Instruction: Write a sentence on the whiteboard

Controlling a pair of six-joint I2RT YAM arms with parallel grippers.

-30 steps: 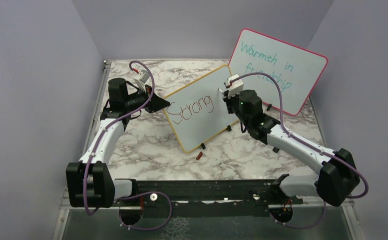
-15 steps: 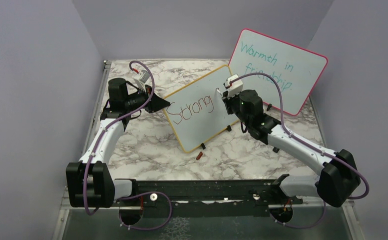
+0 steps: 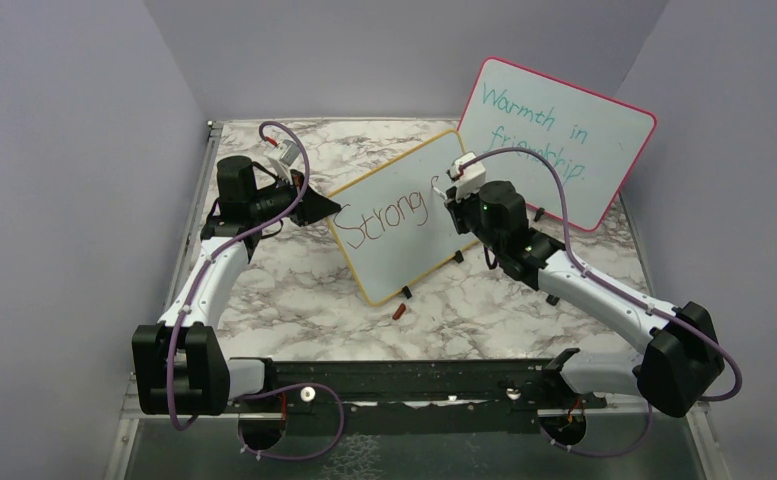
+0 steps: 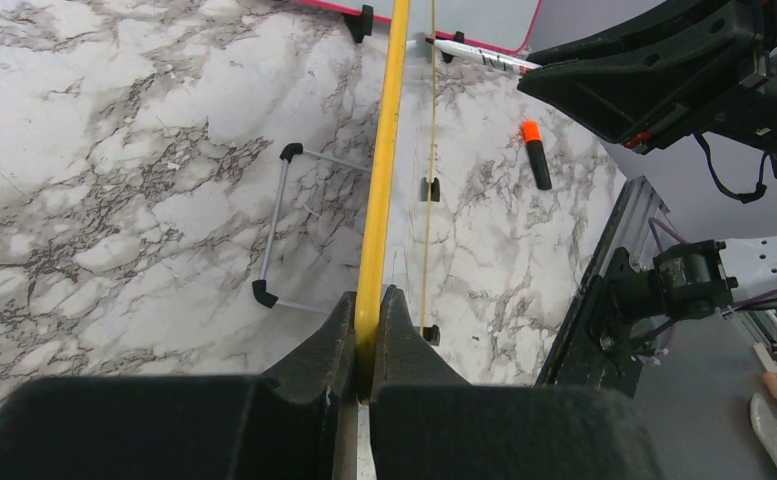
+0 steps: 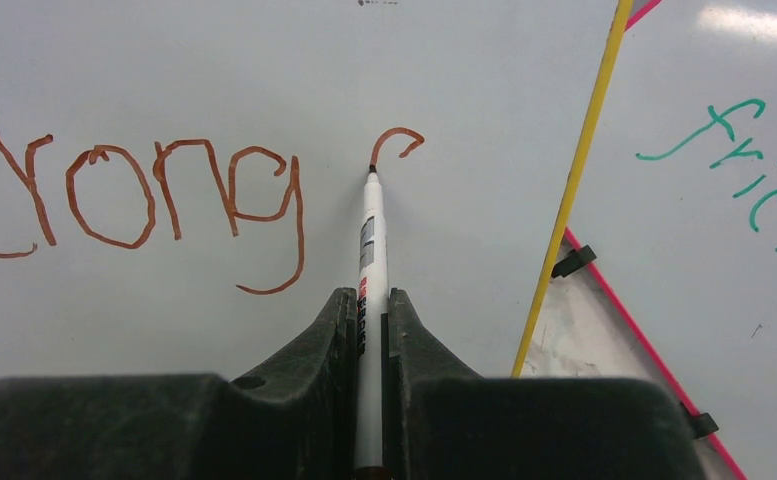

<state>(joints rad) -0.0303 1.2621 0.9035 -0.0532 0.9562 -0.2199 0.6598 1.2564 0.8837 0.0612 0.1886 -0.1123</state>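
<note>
Both clenched: left gripper [image 4: 367, 302] on whiteboard [image 3: 389, 255] edge; right gripper [image 5: 369, 296] on marker [image 5: 372, 225]. Probably light, stiff, tippy; edge-hold best.

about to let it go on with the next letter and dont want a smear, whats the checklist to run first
1. Left tool shut on the yellow-tan frame of the rectangular white whiteboard: ok.
2. Right tool shut on the slim white marker pen: ok.
3. Pen tip at the lower end of the red-brown curved stroke after the handwritten word Strong: ok.
4. Tip pressure on the board: cannot tell.
5. Bare board right of the stroke: ok.
6. Small black and orange piece on the marble table, apart from both arms: ok.
</note>
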